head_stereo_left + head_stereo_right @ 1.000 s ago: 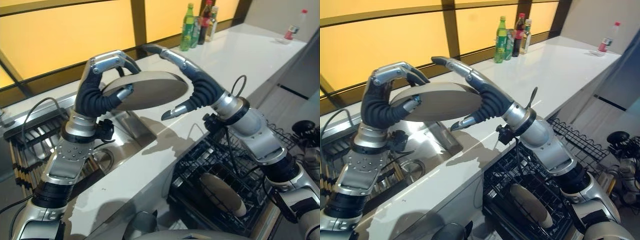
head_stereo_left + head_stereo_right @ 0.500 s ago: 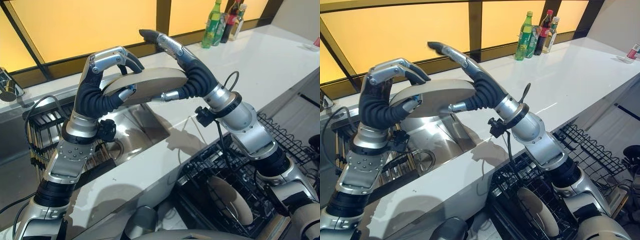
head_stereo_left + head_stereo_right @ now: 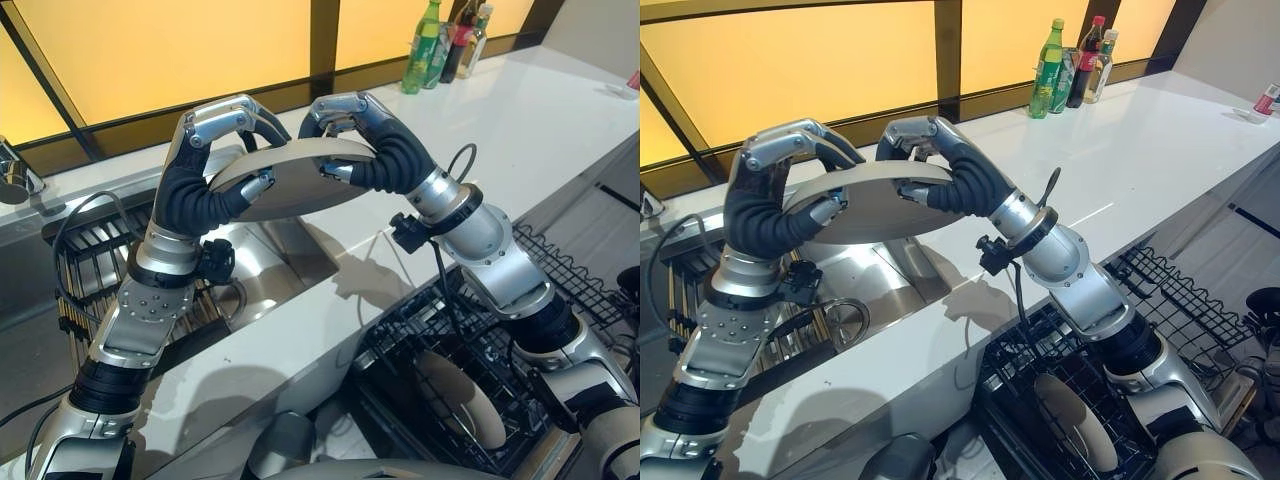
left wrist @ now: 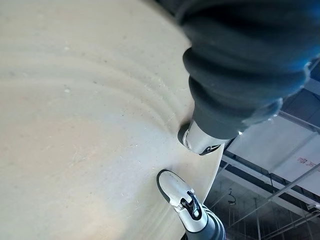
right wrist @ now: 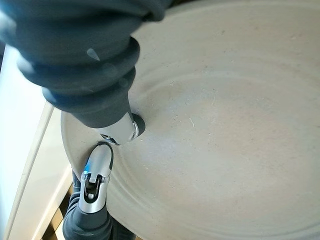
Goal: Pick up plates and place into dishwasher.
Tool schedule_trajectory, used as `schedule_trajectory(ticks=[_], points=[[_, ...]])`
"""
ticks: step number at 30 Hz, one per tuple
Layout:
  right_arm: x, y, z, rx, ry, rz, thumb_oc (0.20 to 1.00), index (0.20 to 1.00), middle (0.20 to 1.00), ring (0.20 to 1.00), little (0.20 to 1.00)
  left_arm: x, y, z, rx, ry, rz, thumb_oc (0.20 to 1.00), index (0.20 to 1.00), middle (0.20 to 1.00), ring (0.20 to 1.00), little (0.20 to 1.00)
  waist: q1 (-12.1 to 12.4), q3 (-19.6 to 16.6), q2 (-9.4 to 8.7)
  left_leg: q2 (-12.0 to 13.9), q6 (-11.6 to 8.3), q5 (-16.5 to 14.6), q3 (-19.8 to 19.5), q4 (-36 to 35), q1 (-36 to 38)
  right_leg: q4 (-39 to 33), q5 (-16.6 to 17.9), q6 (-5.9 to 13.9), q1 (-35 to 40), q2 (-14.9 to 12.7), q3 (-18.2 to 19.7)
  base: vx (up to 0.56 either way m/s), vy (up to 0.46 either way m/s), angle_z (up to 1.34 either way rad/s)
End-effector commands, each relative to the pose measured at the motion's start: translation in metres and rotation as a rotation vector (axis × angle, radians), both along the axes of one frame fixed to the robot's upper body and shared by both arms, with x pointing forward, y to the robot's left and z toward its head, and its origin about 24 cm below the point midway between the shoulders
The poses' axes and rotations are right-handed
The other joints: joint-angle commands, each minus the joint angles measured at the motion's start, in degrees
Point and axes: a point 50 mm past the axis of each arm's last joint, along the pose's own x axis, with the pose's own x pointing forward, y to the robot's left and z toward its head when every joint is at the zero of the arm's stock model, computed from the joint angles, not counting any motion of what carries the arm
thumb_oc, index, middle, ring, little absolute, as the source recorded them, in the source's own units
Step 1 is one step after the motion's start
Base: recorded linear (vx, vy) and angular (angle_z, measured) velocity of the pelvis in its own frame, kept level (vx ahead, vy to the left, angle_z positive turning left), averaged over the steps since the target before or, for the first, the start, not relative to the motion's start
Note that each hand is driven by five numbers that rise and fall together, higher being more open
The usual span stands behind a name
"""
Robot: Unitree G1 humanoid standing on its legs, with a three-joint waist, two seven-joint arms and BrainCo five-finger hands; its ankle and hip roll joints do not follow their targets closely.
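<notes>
The white counter (image 3: 520, 120) runs across in front of me, the steel sink (image 3: 255, 270) sunk into it at my left and the black wire dishwasher rack (image 3: 440, 370) pulled out below its front edge at my right. Over the sink I hold one beige plate (image 3: 290, 180) in the air, steeply tilted, between both hands. My left hand (image 3: 215, 160) is curled over the plate's left rim, fingers on top and thumb beneath. My right hand (image 3: 365, 140) — half a second ago stretched out straight above the far edge — is now curled down over the right rim, thumb pressed to the underside. So the handover looks about ready: once the right grip is firm, my left can let go and the right can swing the plate down to the rack. Counting up: two plates in all — the one I hold and a second plate (image 3: 460, 395) already standing on edge in the rack. At the back of the counter stand several bottles (image 3: 445, 45).
</notes>
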Motion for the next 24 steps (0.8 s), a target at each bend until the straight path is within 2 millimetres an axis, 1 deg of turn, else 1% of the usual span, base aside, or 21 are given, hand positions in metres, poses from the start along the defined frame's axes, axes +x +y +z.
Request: schedule_trajectory(ticks=[1, 7, 10, 11, 12, 13, 21, 24], points=[[-0.003, 0.018, -0.005, -0.039, 0.04, 0.07, 0.2, 0.2, 0.2, 0.2, 0.2, -0.009, -0.021, 0.009, 0.012, -0.086, -0.142, 0.2, 0.2, 0.2, 0.2, 0.2, 0.06, -5.35, 2.25, 2.74, -0.81, 4.21, -1.98, -11.41, 5.36, 4.61, 4.36, -0.83, -2.88, -0.81, 0.87, 0.0, 0.0, 0.0], [0.003, 0.007, -0.01, -0.051, 0.035, -0.03, 0.2, 0.2, 0.2, 0.2, 0.2, -0.007, -0.016, 0.009, -0.016, -0.071, -0.117, 0.2, 0.2, 0.2, 0.2, 0.2, -0.72, -5.38, 2.3, 3.0, -0.9, 4.11, -1.01, -11.38, 5.48, 4.58, 4.55, -0.71, -2.93, -0.86, 1.09, 0.0, 0.0, 0.0], [0.01, -0.009, -0.015, -0.065, 0.023, -0.148, 0.2, 0.2, 0.2, 0.2, 0.2, -0.005, -0.009, 0.007, -0.042, -0.059, -0.059, 0.2, 0.2, 0.2, 0.2, 0.2, -1.67, -5.5, 2.62, 3.33, -0.9, 4.25, -0.25, -11.3, 5.4, 4.42, 5.15, -0.52, -3.25, -0.84, 1.32, 0.01, 0.007, -0.01], [0.013, -0.016, -0.017, -0.064, 0.02, -0.194, 0.2, 0.2, 0.2, 0.2, 0.2, -0.004, -0.006, 0.007, -0.055, -0.051, -0.038, 0.482, 0.482, 0.482, 0.482, 0.482, -2.05, -5.6, 2.65, 3.48, -0.89, 4.25, 0.03, -11.37, 5.4, 4.29, 5.33, -0.47, -3.37, -0.81, 1.39, 0.03, 0.003, -0.04], [0.015, -0.023, -0.017, -0.057, 0.016, -0.232, 0.2, 0.2, 0.2, 0.2, 0.2, -0.003, -0.002, 0.007, -0.067, -0.041, -0.016, 0.903, 0.903, 0.903, 0.903, 0.903, -2.4, -5.64, 2.67, 3.64, -0.9, 4.23, 0.39, -11.5, 5.49, 4.25, 5.42, -0.41, -3.48, -0.81, 1.56, 0.03, 0.003, -0.03], [0.017, -0.031, -0.017, -0.051, 0.013, -0.273, 0.2, 0.2, 0.2, 0.2, 0.2, -0.001, 0.003, 0.007, -0.083, -0.035, 0.017, 1.0, 1.0, 1.0, 1.0, 1.0, -2.89, -5.68, 2.73, 3.81, -0.89, 4.16, 0.91, -11.67, 5.65, 4.18, 5.47, -0.37, -3.59, -0.79, 1.83, 0.02, 0.002, -0.06], [0.015, -0.099, -0.024, -0.03, 0.002, -0.524, 0.2, 0.2, 0.2, 0.2, 0.2, -0.001, 0.043, 0.003, -0.162, -0.037, 0.249, 1.0, 1.0, 1.0, 1.0, 1.0, -6.92, -6.25, 3.0, 5.26, -0.86, 3.32, 5.47, -12.41, 6.91, 3.71, 6.13, 0.04, -4.86, -1.11, 4.21, 0.04, 0.01, -0.21], [0.014, -0.119, -0.029, -0.03, 0.007, -0.603, 0.2, 0.2, 0.2, 0.2, 0.2, 0.0, 0.055, 0.003, -0.179, -0.028, 0.325, 1.0, 1.0, 1.0, 1.0, 1.0, -8.16, -6.49, 3.19, 5.69, -0.87, 2.85, 7.02, -12.55, 7.55, 3.55, 6.33, 0.14, -5.31, -1.29, 5.03, 0.05, 0.013, -0.17]])
